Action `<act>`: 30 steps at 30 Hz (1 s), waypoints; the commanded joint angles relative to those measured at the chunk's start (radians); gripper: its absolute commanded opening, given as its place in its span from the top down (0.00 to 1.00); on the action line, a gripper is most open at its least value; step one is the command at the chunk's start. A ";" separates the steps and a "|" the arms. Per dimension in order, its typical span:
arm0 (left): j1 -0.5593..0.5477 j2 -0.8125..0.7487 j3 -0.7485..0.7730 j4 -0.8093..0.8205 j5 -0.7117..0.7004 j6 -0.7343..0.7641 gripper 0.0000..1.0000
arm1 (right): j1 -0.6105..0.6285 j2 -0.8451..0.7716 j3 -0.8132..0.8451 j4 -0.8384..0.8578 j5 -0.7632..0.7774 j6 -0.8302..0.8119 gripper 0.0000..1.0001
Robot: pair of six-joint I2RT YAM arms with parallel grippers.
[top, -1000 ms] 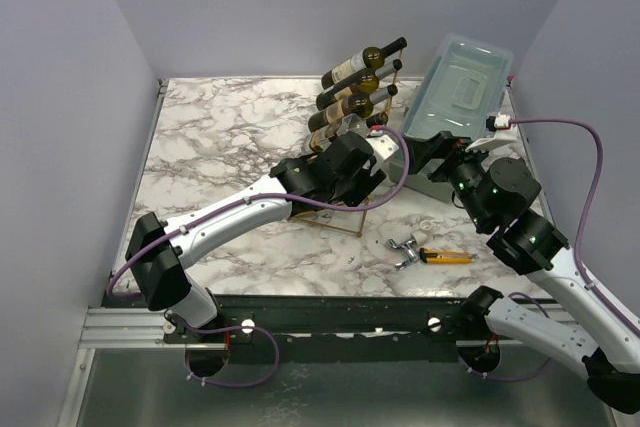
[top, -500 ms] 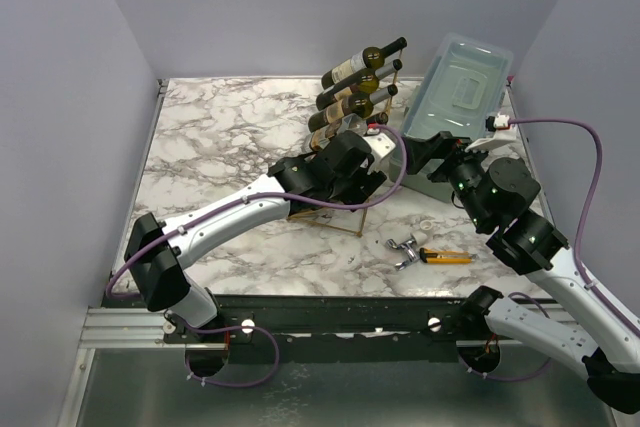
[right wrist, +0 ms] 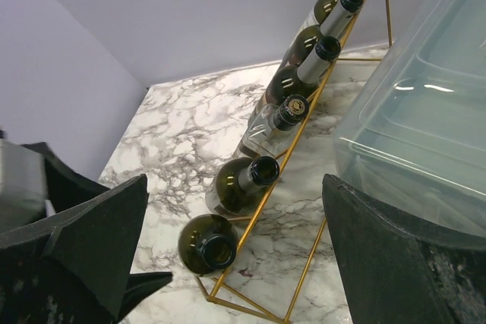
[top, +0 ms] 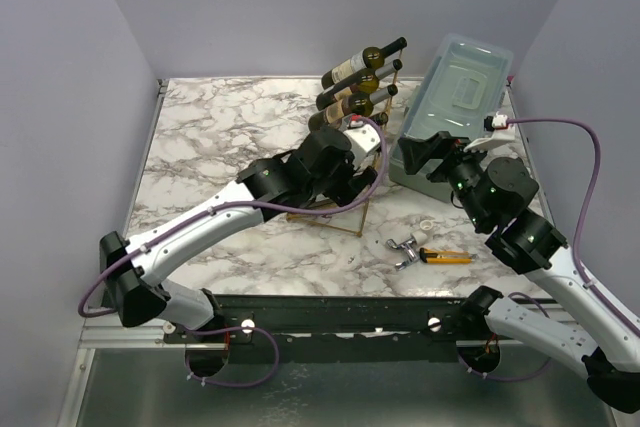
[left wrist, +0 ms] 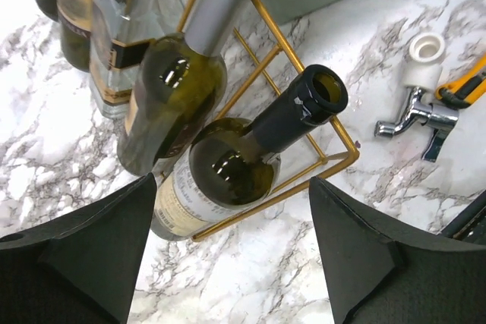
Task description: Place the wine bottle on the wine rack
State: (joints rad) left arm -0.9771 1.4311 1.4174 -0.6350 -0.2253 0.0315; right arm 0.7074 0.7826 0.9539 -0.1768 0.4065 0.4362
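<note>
The wine rack (top: 351,219) is a slanted gold wire frame holding several bottles. The lowest wine bottle (left wrist: 228,176), green glass with a pale label, lies on the bottom rung (left wrist: 334,163), neck pointing out over the wire. My left gripper (left wrist: 231,187) hangs open just above it, fingers (left wrist: 83,256) wide on either side and touching nothing. In the top view the left gripper (top: 348,152) sits over the rack's lower end. My right gripper (right wrist: 234,180) is open and empty, looking at the rack (right wrist: 304,157) from beside the box; in the top view the right gripper (top: 415,152) is to the rack's right.
A pale blue-grey plastic box (top: 455,87) stands tilted at the back right, close to the rack. A chrome tap fitting (top: 403,247) and a yellow-handled cutter (top: 445,256) lie on the marble near the front right. Purple cables trail from both arms.
The left gripper's fingers have spread apart off the lowest bottle, and the left arm has drawn back up and leftward. The right arm has hardly moved.
</note>
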 commanded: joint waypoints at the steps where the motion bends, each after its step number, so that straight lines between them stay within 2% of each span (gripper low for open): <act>1: -0.002 -0.101 0.043 -0.011 -0.023 0.002 0.16 | 0.001 0.003 0.018 -0.015 0.019 -0.024 0.00; 7: -0.002 -0.186 0.105 -0.009 -0.055 -0.009 0.09 | 0.003 -0.017 0.071 -0.027 0.017 -0.081 0.00; 17: -0.002 -0.345 0.157 0.040 -0.207 0.016 0.01 | 0.002 -0.028 0.225 -0.113 0.013 -0.202 0.00; 30: -0.002 -0.527 0.114 0.139 -0.281 0.050 0.01 | 0.001 -0.083 0.343 -0.128 0.084 -0.290 0.00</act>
State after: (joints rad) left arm -0.9771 0.9360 1.5463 -0.5339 -0.4545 0.0597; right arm 0.7074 0.7128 1.2621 -0.2745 0.4484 0.1959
